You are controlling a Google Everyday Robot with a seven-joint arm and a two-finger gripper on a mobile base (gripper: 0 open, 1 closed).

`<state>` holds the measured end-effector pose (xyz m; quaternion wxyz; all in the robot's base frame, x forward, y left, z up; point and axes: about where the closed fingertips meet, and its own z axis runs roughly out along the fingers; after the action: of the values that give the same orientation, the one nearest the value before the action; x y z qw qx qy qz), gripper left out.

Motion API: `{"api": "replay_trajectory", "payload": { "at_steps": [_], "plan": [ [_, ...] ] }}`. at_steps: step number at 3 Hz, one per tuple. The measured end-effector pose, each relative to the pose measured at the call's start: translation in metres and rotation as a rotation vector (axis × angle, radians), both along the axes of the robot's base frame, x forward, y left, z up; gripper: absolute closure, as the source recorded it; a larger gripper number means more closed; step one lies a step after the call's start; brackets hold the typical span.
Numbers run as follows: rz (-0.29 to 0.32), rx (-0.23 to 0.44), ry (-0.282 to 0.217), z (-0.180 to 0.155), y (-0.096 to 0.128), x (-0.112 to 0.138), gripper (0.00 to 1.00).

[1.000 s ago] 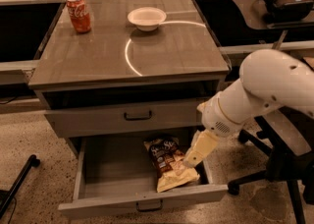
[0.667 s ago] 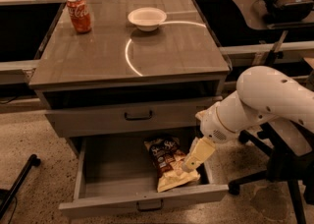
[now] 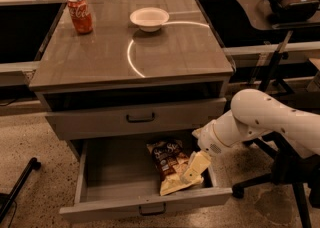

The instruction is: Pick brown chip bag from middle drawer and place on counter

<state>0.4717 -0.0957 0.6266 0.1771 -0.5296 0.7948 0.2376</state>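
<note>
Open middle drawer (image 3: 115,174), gripper (image 3: 196,168) inside, over brown chip bag (image 3: 167,159)

Cream hand (image 3: 196,168) over the brown chip bag (image 3: 167,158), cream-bottomed, in the grey middle drawer (image 3: 107,174).

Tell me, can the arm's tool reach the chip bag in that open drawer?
Probably yes: the middle drawer is open, nothing covers the brown chip bag, and the tool hangs just over it.

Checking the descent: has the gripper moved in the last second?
Yes. The gripper has dropped lower and slightly left, away from the upper drawer front, down over the brown chip bag in the middle drawer.
</note>
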Motion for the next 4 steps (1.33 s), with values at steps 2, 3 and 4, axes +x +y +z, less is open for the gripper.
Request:
{"api": "replay_trajectory", "payload": {
  "at_steps": [2, 3, 4],
  "plan": [
    [-0.006, 0.003, 0.021, -0.019, -0.004, 0.005, 0.0],
    [-0.031, -0.005, 0.052, -0.057, -0.013, 0.017, 0.0],
    [-0.044, -0.031, 0.073, -0.085, -0.012, 0.027, 0.0]
  ]
}}
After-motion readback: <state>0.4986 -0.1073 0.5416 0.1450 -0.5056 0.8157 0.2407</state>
